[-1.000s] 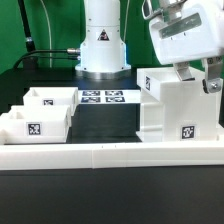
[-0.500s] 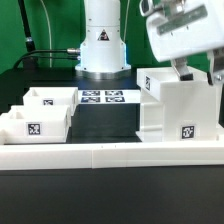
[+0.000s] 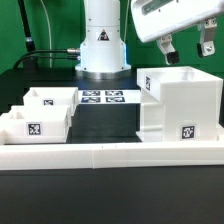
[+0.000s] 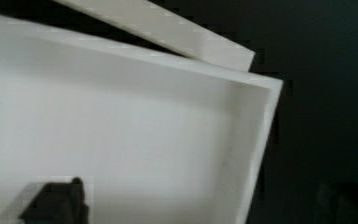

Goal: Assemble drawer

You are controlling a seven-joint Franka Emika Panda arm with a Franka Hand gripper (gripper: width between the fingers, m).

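The white drawer casing [image 3: 180, 100] stands upright at the exterior view's right, open top up, with a tag low on its front. Two small shallow trays, one in front [image 3: 35, 122] and one behind it [image 3: 48, 98], sit at the left. My gripper [image 3: 186, 45] hangs open and empty just above the casing's back right, clear of it. In the wrist view the casing's white inside [image 4: 123, 130] and two wall edges [image 4: 256, 150] fill the left and middle of the picture. One dark fingertip [image 4: 55, 200] is over the inside; the other is dim beyond the wall.
The marker board [image 3: 102, 97] lies flat on the dark table in front of the robot base [image 3: 104, 45]. A long low white border wall [image 3: 110, 152] runs along the front. The trays lie close to the wall's left end.
My gripper has risen up and sideways from the casing's back right wall, where its fingers were low at the rim. The casing and the trays have not moved.
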